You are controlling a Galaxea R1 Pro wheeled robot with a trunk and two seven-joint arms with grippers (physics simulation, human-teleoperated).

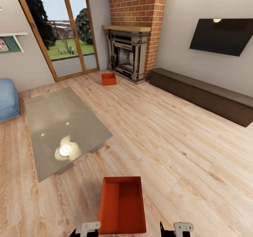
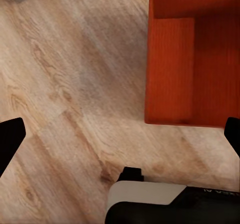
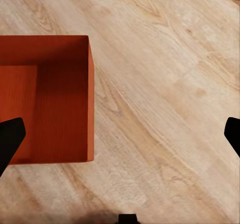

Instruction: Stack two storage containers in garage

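The robot stood in the living room, on light wood-plank floor (image 1: 168,124). One bin (image 1: 122,205) sat on the planks just in front of it, between the two arms, open side up and empty. The second bin (image 1: 109,79) lay well apart, on the floor just beside the fireplace (image 1: 128,56) and near the glass doors (image 1: 66,33). A grey coffee table stood between them, off to the left.

The left claw (image 2: 120,134) hung over bare floor beside the near bin, fingers spread wide and holding nothing. The right claw (image 3: 120,136) was likewise spread and empty, one fingertip (image 3: 10,139) over the bin's inside, the other over bare planks.

The bin looked light and stiff, with thin walls, a straight rim and a flat base. Its smooth sides would probably slip under a squeeze from outside, so pinching a wall at the rim, one finger inside and one out, seemed the surer hold. A thin wall might flex, so a grip near a corner would likely stay steadier.
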